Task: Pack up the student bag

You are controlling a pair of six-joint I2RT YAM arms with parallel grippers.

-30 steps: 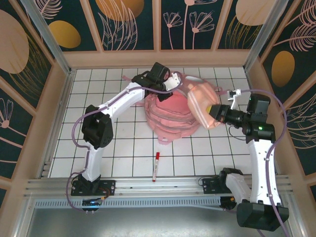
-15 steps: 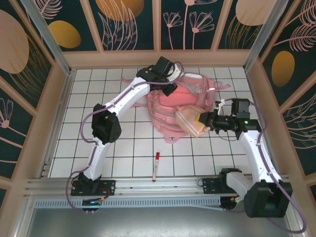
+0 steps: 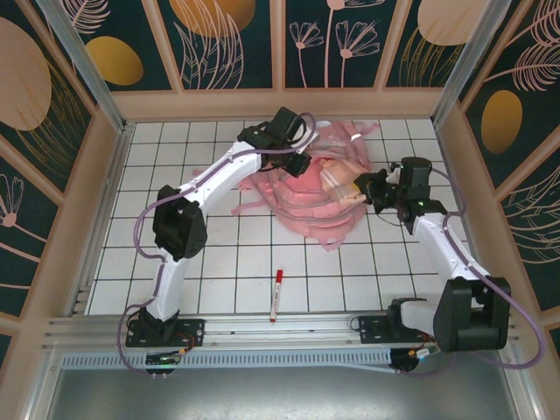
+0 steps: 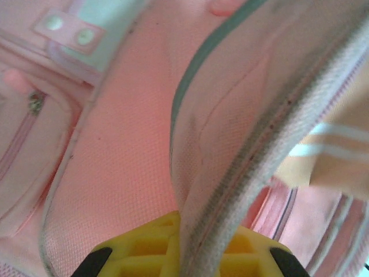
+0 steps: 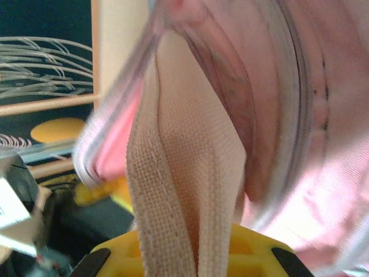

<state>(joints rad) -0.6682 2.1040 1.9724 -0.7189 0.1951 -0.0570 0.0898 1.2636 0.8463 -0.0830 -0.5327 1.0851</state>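
Lying crumpled by the middle of the surface's (image 3: 175,280) far edge, the student bag (image 3: 306,210) is pinched at its zipper rim by the closed left hand (image 3: 296,161). The right hand (image 3: 364,188) is clamped on a peach pencil pouch (image 3: 338,179) against the bag's right side. A red marker (image 3: 276,295) lies close to the near edge.

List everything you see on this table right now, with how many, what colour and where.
table: one, white tiles, under everything.
backpack: one, light pink, far middle, straps spread.
pouch: one, peach, at the backpack's right side.
pen: one, red and white, near middle, lying alone.
left tool: one, black, shut on the backpack's zip edge.
right tool: one, black, shut on the pouch.
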